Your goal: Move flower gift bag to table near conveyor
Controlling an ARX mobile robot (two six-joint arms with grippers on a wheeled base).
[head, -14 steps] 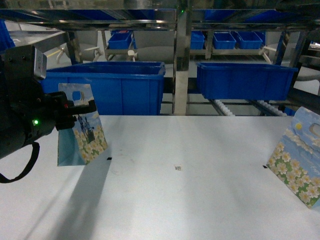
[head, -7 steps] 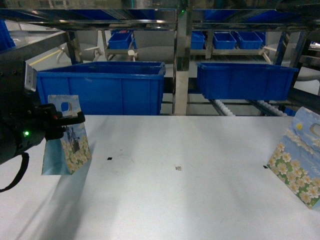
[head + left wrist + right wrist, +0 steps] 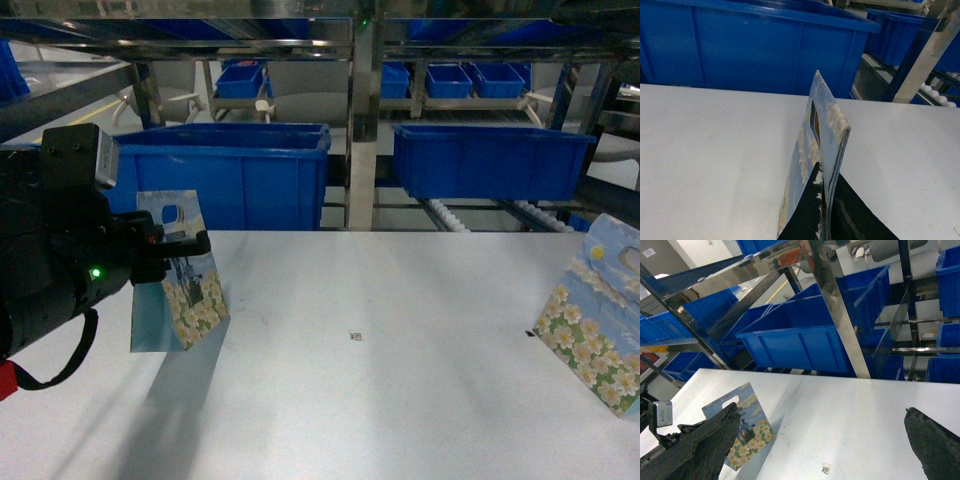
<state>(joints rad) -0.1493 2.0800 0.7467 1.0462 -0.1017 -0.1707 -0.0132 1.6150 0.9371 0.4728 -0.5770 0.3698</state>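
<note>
The flower gift bag (image 3: 178, 275) is gripped at its upper edge by the left claw (image 3: 170, 245), whose fingers are clenched on it, over the left part of the white bench (image 3: 400, 400). Whether its lower edge rests on the bench surface cannot be told. The carrying appears largely done; setting down and release are judged to remain. The right claw (image 3: 815, 450) is spread wide and holds nothing. A second flowered bag (image 3: 600, 320) stands at the right edge, well apart. Behind the bench, blue bins (image 3: 220, 175) sit in the conveyor (image 3: 445, 215) racking. Nothing obstructs the bench surface beside the bag.
</note>
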